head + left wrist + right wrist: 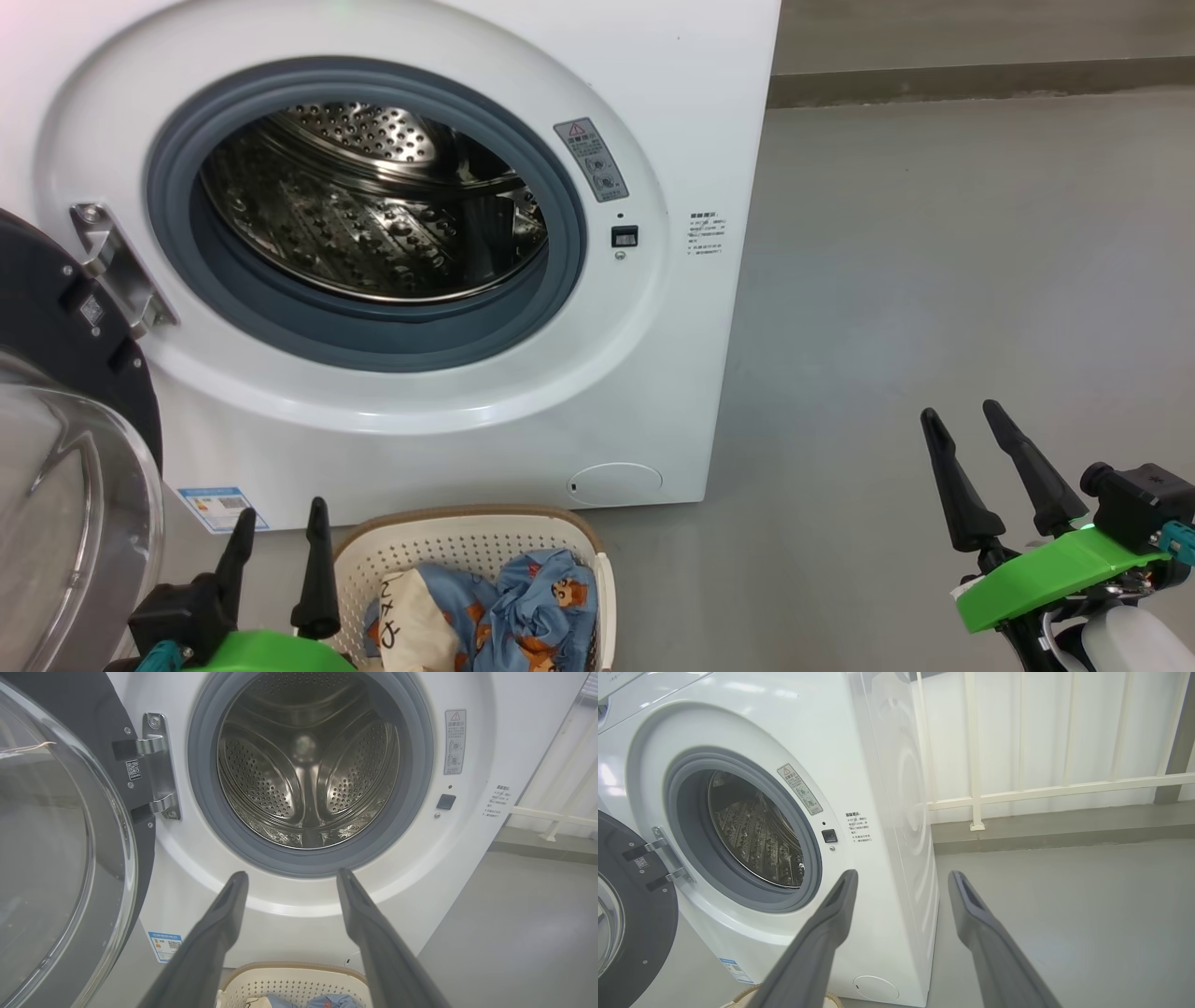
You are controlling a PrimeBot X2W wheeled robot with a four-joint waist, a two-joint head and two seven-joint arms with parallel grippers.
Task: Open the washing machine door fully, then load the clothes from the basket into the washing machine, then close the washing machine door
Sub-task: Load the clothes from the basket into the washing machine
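L grip (pixel 280 516): fingers apart, empty, hovering just beside the left rim of basket (pixel 439 551). Door (pixel 56 439) is swung wide, close on its other side. R grip (pixel 960 413): fingers apart, empty, well off right over floor (pixel 887 280).

Risks, imo:
- L dips in a tight gap → clips basket rim & shoves it, or arm knocks door glass & swings it shut-ward.
- Shallow pinch → one layer only, rest trails, snags on seal (pixel 560 289) or hangs over lip → door won't latch.

Containers:
- Basket on floor in front of washer (pixel 653 373), below opening. Holds clothes (pixel 527 597): crumpled blue bear-print + cream piece.
- Drum (pixel 373 224): looks empty.
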